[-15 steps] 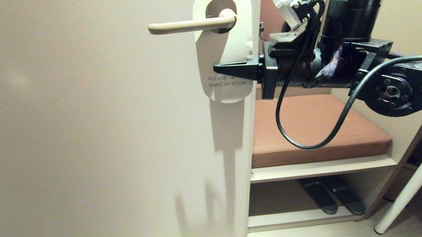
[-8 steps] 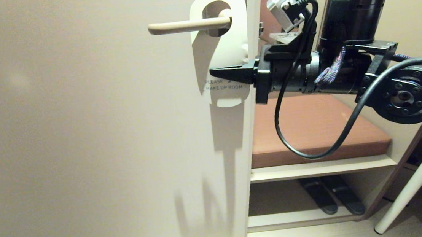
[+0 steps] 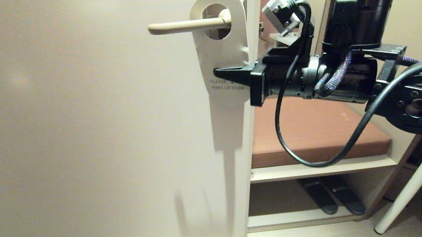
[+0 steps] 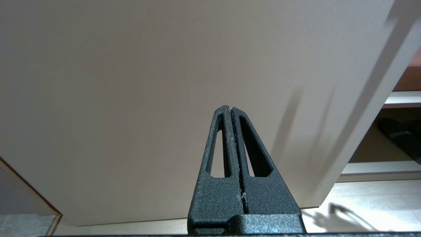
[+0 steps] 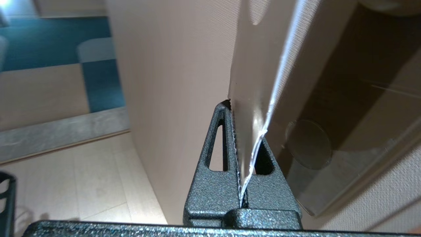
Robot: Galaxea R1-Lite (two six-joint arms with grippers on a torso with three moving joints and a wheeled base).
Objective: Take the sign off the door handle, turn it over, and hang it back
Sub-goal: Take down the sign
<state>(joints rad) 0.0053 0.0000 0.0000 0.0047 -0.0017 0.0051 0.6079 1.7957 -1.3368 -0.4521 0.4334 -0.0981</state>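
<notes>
Beige door (image 3: 81,126) ajar, white sign (image 3: 223,62) hanging on door handle (image 3: 187,25), right gripper (image 3: 226,72) fingers clamped on sign edge, left gripper (image 4: 232,110) fingers closed, empty, brown cushioned shelf (image 3: 311,125) beyond.

White sign (image 3: 223,58) – grey lettering, cream-beige door handle (image 3: 187,25), black right gripper (image 3: 219,72), beige door (image 3: 81,126)

The right arm (image 3: 348,76) is reaching in from the right side of the head view, its forearm lying almost level and its wrist pointing left. The right gripper (image 3: 217,72) is pinching its jaws tight on a thin card edge, which the right wrist view shows running between the fingers (image 5: 217,144). The left gripper (image 4: 231,112) is sitting out of the head view with its jaws pressed together, gripping nothing.
</notes>
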